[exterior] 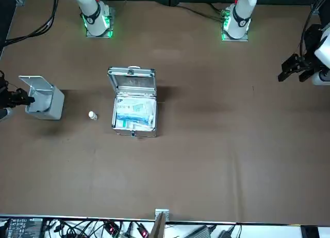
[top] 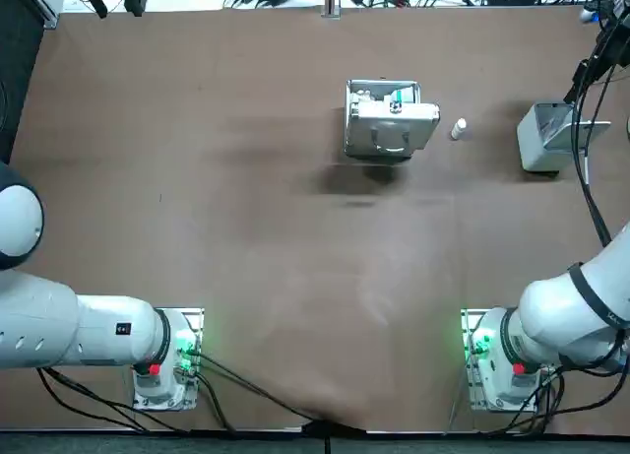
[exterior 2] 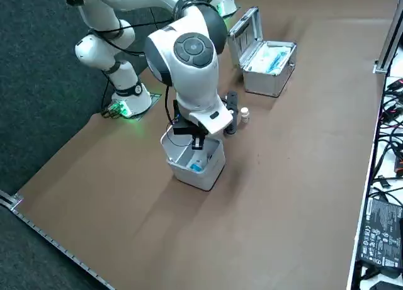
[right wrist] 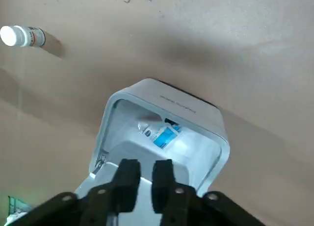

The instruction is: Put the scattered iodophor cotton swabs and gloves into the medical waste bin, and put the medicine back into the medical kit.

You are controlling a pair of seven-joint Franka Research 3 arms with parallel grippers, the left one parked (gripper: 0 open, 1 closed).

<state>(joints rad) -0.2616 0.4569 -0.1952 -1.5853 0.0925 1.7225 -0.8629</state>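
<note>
The grey medical waste bin (right wrist: 206,118) stands open, with a blue and white packet (right wrist: 164,135) and small white items inside. My right gripper (right wrist: 145,182) hangs just above the bin's opening, fingers parted with nothing between them. In the right side view the gripper (exterior 2: 194,142) sits over the bin (exterior 2: 211,170). A small white medicine bottle (top: 459,129) stands on the table between the bin (top: 536,144) and the open medical kit (top: 386,119). The bottle (right wrist: 22,36) lies well away from my fingers. The kit (exterior: 133,106) holds white and blue packets.
The brown table (top: 246,227) stretches wide to the robot's left of the kit. The bin's lid (exterior: 35,84) stands raised. Cables (top: 591,70) hang near the table's right edge.
</note>
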